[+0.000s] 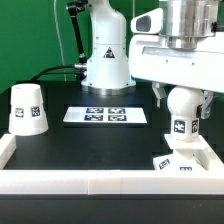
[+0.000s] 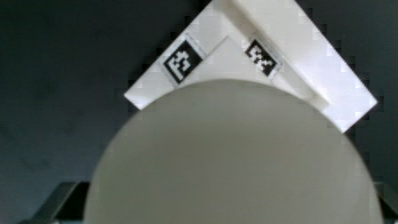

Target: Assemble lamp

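The white ball bulb (image 1: 182,112) with a square tag is held in my gripper (image 1: 183,97), which is shut on its top. It is seated on the low square base (image 1: 177,161), which sits tilted in the front corner on the exterior view's right. In the wrist view the bulb (image 2: 222,155) fills most of the picture and the tagged base (image 2: 267,65) shows beyond it. A finger (image 2: 68,200) shows dimly at the bulb's side. The tapered shade (image 1: 27,108) stands on the table at the exterior view's left.
The marker board (image 1: 106,115) lies flat on the black table's middle. A white raised wall (image 1: 100,182) runs along the front and both sides. The arm's white pedestal (image 1: 106,60) stands at the back.
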Robot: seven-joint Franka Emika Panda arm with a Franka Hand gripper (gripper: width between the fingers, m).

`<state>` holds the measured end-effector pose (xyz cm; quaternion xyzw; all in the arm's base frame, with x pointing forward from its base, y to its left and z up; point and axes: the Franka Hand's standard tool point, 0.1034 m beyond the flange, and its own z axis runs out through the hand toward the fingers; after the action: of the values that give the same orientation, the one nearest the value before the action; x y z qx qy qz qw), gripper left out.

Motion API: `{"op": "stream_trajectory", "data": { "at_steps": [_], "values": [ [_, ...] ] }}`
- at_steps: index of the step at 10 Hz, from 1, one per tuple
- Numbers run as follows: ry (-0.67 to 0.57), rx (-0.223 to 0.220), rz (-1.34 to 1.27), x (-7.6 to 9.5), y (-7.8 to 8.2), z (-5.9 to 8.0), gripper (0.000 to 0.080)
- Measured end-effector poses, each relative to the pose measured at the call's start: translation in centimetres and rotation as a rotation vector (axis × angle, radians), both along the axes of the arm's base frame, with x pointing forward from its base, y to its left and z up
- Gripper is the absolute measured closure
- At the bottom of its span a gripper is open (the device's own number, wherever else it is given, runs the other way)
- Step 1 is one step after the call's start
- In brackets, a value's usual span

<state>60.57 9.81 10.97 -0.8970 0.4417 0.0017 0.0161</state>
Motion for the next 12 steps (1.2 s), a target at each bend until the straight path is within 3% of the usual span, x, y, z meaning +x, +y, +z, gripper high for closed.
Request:
{"op": "stream_trajectory", "data": {
  "at_steps": [4, 5, 6, 7, 12],
  "values": [
    [0.012, 0.031, -0.173, -0.05, 0.12, -0.05, 0.0220],
    [0.011, 0.031, -0.163, -0.05, 0.14, -0.05, 0.0161],
    [0.009, 0.031, -0.122, -0.03, 0.18, -0.04, 0.0161],
    [0.001, 0.029, -0.065, 0.03, 0.38, 0.00, 0.0110],
    [-0.044, 0.020, 0.519, 0.29, 0.41, 0.17, 0.0101]
  ]
}}
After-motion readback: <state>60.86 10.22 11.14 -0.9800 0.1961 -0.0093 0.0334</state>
